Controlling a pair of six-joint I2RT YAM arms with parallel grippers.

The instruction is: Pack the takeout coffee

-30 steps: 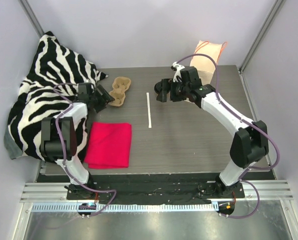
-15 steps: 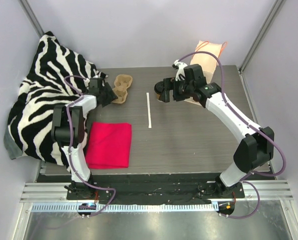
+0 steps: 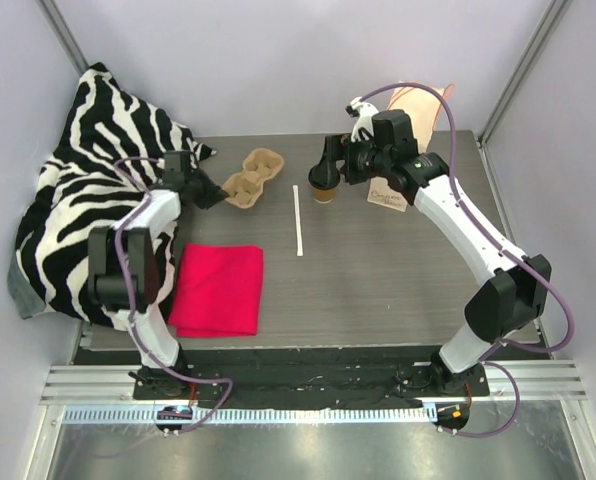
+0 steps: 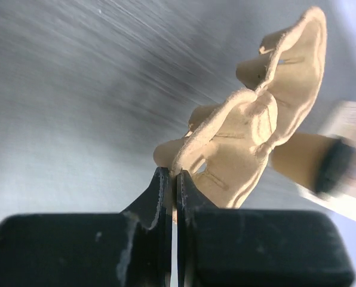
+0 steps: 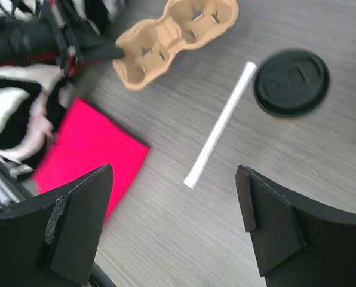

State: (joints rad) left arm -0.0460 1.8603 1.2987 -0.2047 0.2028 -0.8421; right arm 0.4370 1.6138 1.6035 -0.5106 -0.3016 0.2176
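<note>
The takeout coffee [image 3: 324,187], a small brown cup with a black lid [image 5: 291,82], stands upright at the table's back centre. Just above and behind it hovers my right gripper [image 3: 333,163], open and empty [image 5: 175,209], with the cup beyond its fingertips. It shows past the carrier in the left wrist view, the coffee cup [image 4: 309,161]. My left gripper [image 3: 208,190] is shut on the near rim of the tan pulp carrier [image 3: 254,176], pinching a thin edge [image 4: 173,174]; the carrier [image 4: 249,128] tilts up from the jaws.
A white straw [image 3: 298,220] lies lengthwise near the middle. A folded red cloth [image 3: 218,290] sits front left. A zebra-print cloth [image 3: 88,180] is heaped along the left side. A kraft paper bag [image 3: 408,105] lies at the back right behind the right arm.
My left gripper has closed on the carrier's rim, and the carrier has swung toward the right. My right gripper has lifted and drawn back from the cup.
</note>
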